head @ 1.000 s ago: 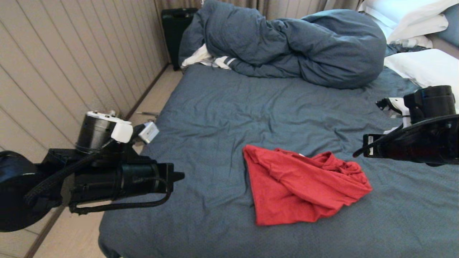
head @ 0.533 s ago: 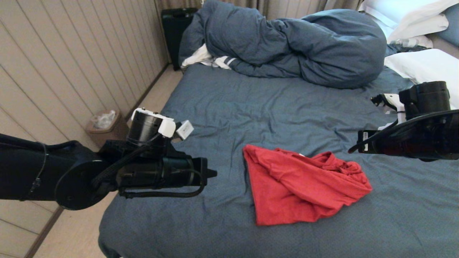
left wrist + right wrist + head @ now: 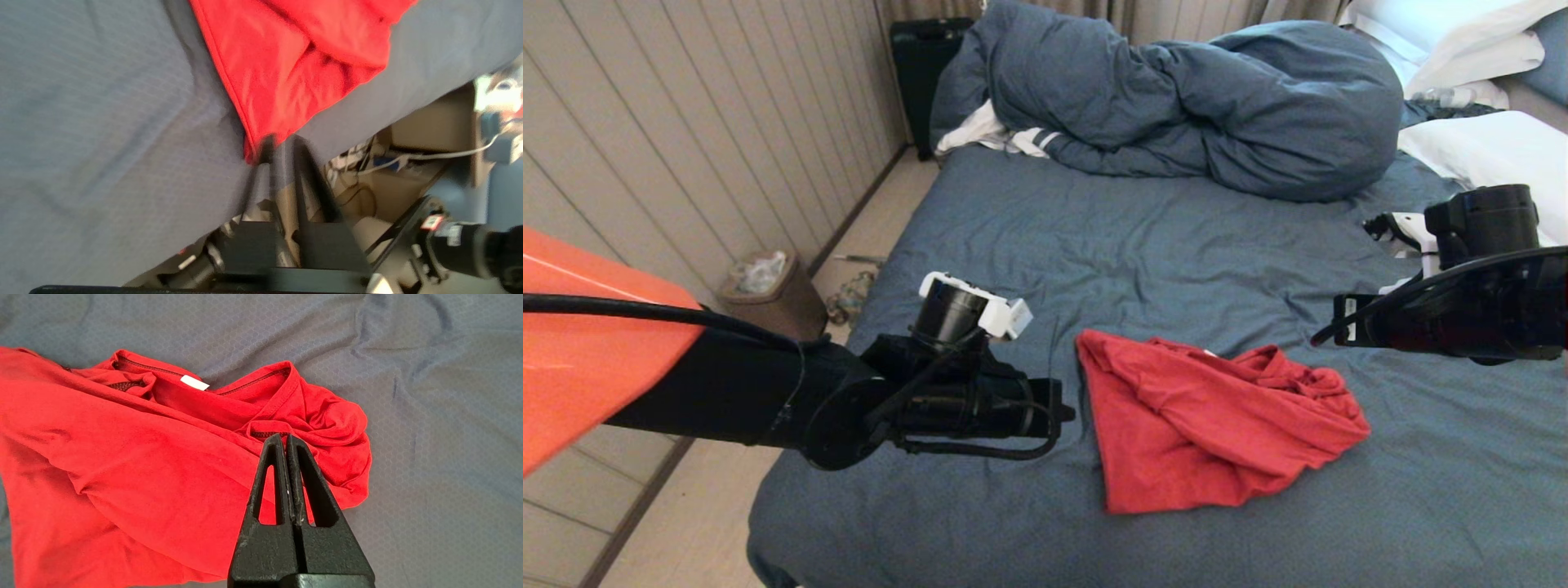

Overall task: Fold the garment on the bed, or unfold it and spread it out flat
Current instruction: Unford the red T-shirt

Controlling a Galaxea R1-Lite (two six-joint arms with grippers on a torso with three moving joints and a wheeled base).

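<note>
The garment [image 3: 1209, 425], a red T-shirt, lies crumpled on the bed [image 3: 1094, 245], bunched at its right end with the collar and a white label [image 3: 194, 382] showing. No lettering or graphic shows. My left gripper [image 3: 1063, 412] is low over the sheet just left of the garment's left edge. In the left wrist view its fingers [image 3: 265, 163] stand a little apart, empty, pointing at a corner of the garment [image 3: 286, 61]. My right gripper [image 3: 284, 437] hovers above the bunched collar end, shut and empty. The right arm [image 3: 1454, 318] is at the right.
A bunched blue-grey duvet [image 3: 1176, 98] and a white striped cloth [image 3: 1005, 135] lie at the far end, white pillows [image 3: 1486, 147] at the right. A brown waste bin [image 3: 768, 286] stands on the floor strip by the panelled wall, left of the bed.
My left arm has swung right from beside the bed to just left of the garment. The right arm has shifted only slightly. The garment has not moved.
</note>
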